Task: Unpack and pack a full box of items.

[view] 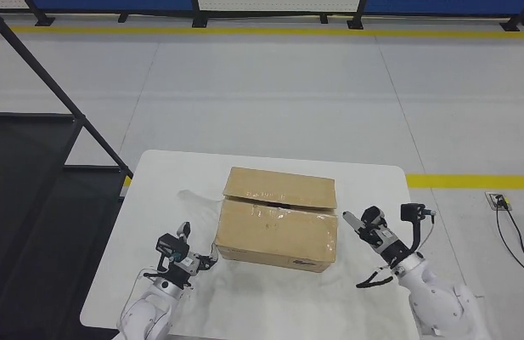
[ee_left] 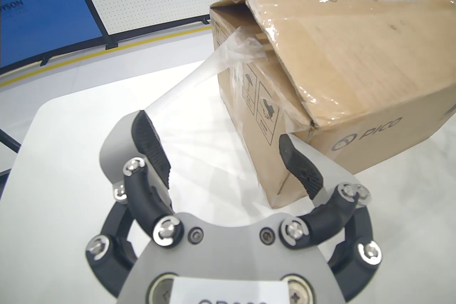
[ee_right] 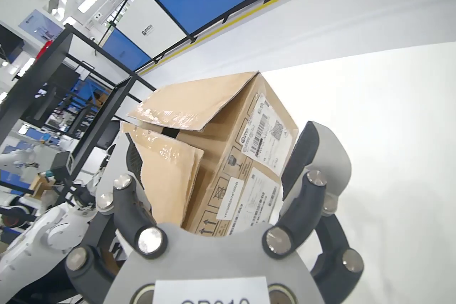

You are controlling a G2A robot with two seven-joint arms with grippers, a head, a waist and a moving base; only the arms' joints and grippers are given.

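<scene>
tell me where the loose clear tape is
In the left wrist view, the loose clear tape hangs from the end flap of the cardboard box, on the end facing the left pincer, over the white table.

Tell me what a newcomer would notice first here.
The cardboard box stands in the middle of the white table, its taped top flaps parted and lifting slightly. Crinkled clear film trails out of the end facing the left gripper. Both grippers are open, the left at one end of the box and the right gripper at the other.
</scene>
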